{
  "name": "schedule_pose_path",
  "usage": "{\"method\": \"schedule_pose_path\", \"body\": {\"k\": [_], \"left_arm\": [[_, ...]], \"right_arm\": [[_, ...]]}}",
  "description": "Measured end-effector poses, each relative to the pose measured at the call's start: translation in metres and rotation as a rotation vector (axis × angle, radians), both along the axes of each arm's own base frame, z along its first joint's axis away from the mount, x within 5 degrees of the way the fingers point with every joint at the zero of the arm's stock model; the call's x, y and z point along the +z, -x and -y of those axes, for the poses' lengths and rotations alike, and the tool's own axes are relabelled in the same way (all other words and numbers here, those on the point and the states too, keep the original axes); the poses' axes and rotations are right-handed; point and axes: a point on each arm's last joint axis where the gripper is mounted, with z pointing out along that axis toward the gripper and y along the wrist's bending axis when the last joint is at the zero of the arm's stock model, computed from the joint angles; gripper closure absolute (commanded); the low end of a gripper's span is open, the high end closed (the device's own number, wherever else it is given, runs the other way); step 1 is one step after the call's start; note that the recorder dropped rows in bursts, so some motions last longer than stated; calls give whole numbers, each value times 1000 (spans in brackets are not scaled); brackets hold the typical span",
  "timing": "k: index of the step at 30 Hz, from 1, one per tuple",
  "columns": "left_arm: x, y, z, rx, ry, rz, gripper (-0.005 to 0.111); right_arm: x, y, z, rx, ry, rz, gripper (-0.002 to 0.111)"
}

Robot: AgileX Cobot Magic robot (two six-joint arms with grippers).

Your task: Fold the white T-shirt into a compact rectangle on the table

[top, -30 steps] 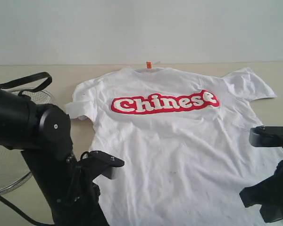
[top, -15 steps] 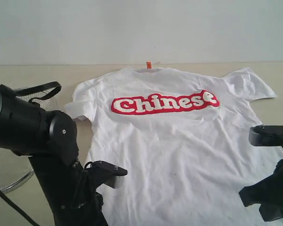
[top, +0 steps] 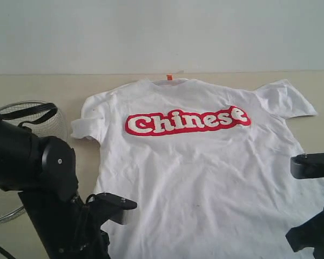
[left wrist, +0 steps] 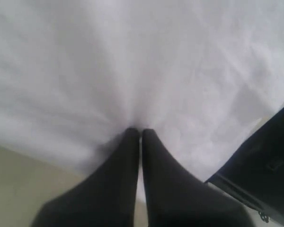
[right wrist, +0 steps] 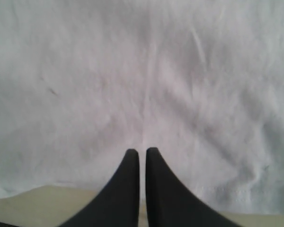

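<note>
white T-shirt [top: 205,172] spread face-up on table [top: 43,86], centre frame, pressed near lower hem by closed left gripper [left wrist: 141,131], closed right gripper [right wrist: 142,151] above it

Left black gripper [left wrist: 141,131]: closed, white cotton T-shirt [top: 205,178] pressed under its tips close to near hem.
Right black gripper [right wrist: 142,151]: closed above the shirt, close to same hem.

Far left in the exterior view, a round wire-mesh basket [top: 40,116] of silvery steel: shows a fine grid of thin wire along its upper curve and a narrow bright rim lower down, with most of its middle hidden from sight. Behind everything, a plain pale grey-white wall [top: 162,32]: fills the upper part of that same view from edge to edge, looks bare and evenly lit, and ends below in one straight, level line.
</note>
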Motion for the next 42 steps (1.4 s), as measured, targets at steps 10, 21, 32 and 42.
{"method": "schedule_pose_path", "body": {"k": [10, 21, 32, 42], "left_arm": [[15, -3, -13, -23, -1, 121, 102], [63, -6, -15, 7, 123, 331, 102], [68, -10, -13, 45, 153, 382, 102], [88, -30, 0, 73, 219, 496, 102]], "right_arm": [[-1, 1, 5, -24, 54, -17, 109], [17, -25, 0, -68, 11, 142, 109], [89, -136, 7, -120, -31, 416, 109], [38, -307, 11, -186, -184, 513, 109]]}}
